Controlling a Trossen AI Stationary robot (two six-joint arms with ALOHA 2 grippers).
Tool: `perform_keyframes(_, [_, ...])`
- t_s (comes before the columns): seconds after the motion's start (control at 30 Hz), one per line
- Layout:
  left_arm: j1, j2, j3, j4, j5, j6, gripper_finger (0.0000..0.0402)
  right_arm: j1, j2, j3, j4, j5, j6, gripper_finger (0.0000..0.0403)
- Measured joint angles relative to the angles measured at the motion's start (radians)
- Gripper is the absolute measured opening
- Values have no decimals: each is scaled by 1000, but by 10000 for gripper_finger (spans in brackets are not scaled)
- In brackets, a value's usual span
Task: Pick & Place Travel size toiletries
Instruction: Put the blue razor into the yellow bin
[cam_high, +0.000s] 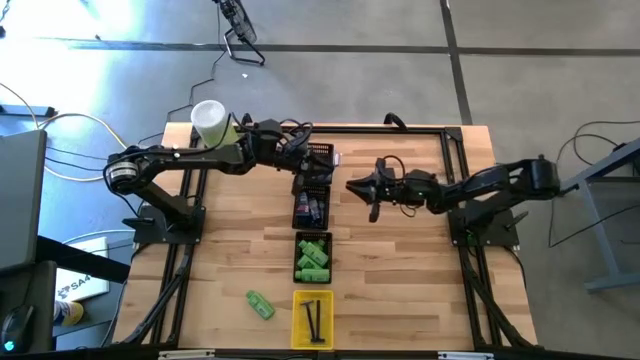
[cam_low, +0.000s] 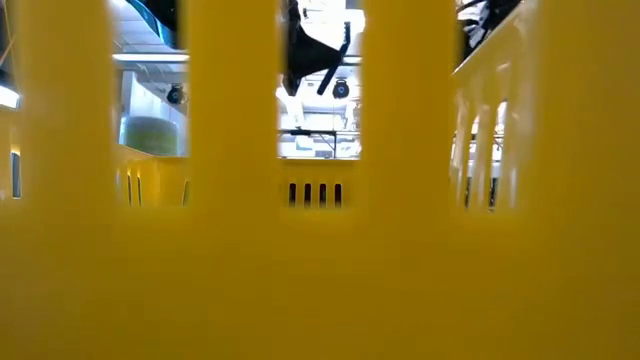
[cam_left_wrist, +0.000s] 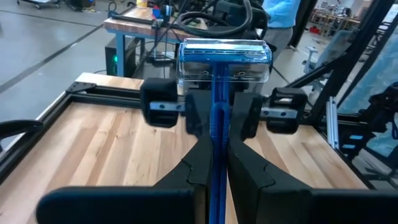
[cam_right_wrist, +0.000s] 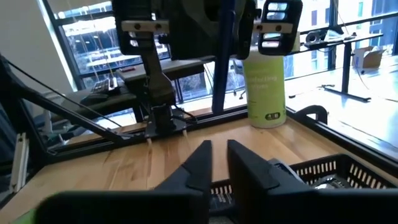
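My left gripper (cam_high: 320, 168) (cam_left_wrist: 216, 127) hovers over the far black tray (cam_high: 320, 153), shut on a blue razor (cam_left_wrist: 224, 59) whose head wears a clear cap. My right gripper (cam_high: 351, 185) (cam_right_wrist: 219, 148) faces it from the right. It is empty, with a narrow gap between its fingers. A black tray (cam_high: 310, 208) holds purple-grey and blue pieces, and another (cam_high: 312, 257) holds green bottles. Dark sticks lie in the yellow tray (cam_high: 313, 318). One green bottle (cam_high: 260, 304) lies on its side on the wood. My left gripper pinches the razor's blue handle (cam_left_wrist: 216, 149) between its two fingers. The handle runs along the fingers. The capped head (cam_left_wrist: 225, 53) stands out beyond the fingertips. The razor is lifted clear of the table and trays.
A big pale-green cylinder with a white top (cam_high: 210, 122) (cam_right_wrist: 266, 87) stands at the far left corner. The yellow tray's walls (cam_low: 320, 260) block nearly all of the low view. The trays form a row down the table's middle, with bare wood on both sides. A black frame (cam_high: 460, 170) borders the table.
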Motion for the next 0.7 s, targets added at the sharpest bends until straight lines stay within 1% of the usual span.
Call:
perform_keyframes(0.2, [0, 0, 0, -1, 2, 0, 28, 0, 63, 68, 0, 6, 8, 138])
perform_keyframes(0.3, [0, 0, 0, -1, 1, 0, 28, 0, 94, 109, 1, 7, 11, 167])
perform_keyframes(0.47, [0, 0, 0, -2, 2, 0, 28, -3, 162, 179, 0, 10, 33, 185])
perform_keyframes(0.7, [0, 0, 0, -6, 26, 0, 28, -5, 242, 264, -2, 11, 27, 180])
